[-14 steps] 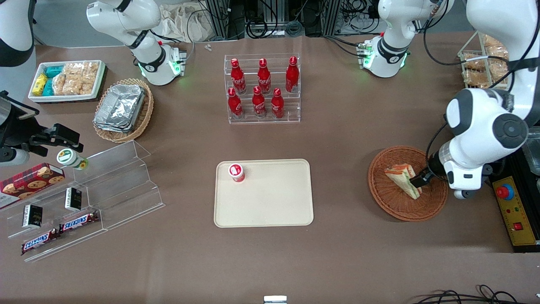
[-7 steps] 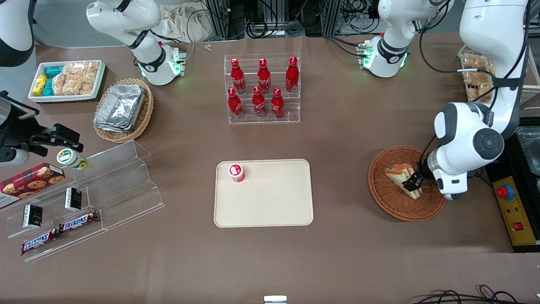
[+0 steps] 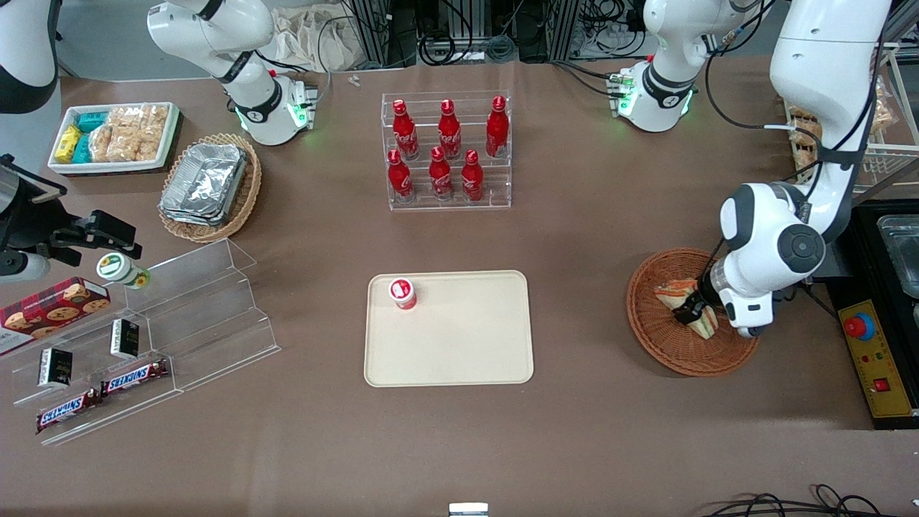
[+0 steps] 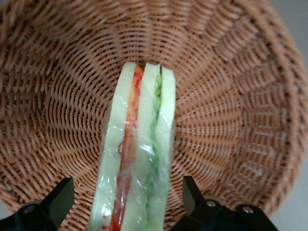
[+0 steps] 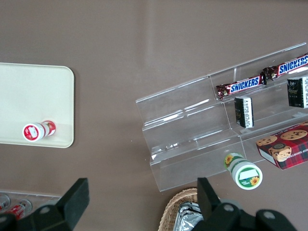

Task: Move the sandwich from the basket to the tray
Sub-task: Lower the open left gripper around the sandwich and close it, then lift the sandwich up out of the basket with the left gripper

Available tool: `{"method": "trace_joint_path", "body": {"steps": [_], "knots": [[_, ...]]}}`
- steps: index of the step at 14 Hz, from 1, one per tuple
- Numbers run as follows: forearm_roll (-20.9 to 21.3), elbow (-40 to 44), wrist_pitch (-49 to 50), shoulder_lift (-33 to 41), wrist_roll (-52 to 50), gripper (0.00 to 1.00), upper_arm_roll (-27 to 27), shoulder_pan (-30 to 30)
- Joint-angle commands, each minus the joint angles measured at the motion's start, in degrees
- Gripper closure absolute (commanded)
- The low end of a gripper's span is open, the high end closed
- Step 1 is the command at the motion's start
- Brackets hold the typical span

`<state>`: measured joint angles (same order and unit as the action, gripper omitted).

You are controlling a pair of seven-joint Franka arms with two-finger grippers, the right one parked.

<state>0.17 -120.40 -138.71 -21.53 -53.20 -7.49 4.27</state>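
While a red-capped bottle [image 3: 403,293] occupies the tray [image 3: 467,352], open jaws [image 4: 127,204] straddle the basket's [image 3: 657,337] sandwich [image 4: 137,163].

Clear-wrapped sandwich [image 4: 139,154] on edge in wicker basket [image 4: 231,96]; cream tray [image 3: 459,345] apart.

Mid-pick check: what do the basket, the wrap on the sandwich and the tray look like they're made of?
Round orange-brown basket: woven wicker, matte; strands show. Triangular wedge sandwich: pale bread, seemingly soft, under clear glossy film, probably plastic; wrinkles and glare show. Cream-beige rectangular tray: smooth, likely plastic. The hand is open, straddling the sandwich inside the basket.
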Motion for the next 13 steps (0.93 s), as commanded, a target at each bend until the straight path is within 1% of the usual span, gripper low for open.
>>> {"method": "trace_joint_path", "body": {"steps": [1,2,6,8,10,13], "knots": [[0.9,-1.4,-2.5,-0.2,-1.2,0.51,0.3,0.5],[0.9,-1.3,-2.5,0.0,-0.9,0.99,0.3,0.5],[1.1,0.6,-0.5,1.7,-1.4,1.00,0.3,0.4],[2.1,3.0,5.2,3.5,-1.5,1.00,0.2,0.2],[2.2,9.6,15.3,4.4,-1.4,1.00,0.2,0.2],[2.1,23.8,31.4,3.5,-1.5,1.00,0.0,0.0]]}}
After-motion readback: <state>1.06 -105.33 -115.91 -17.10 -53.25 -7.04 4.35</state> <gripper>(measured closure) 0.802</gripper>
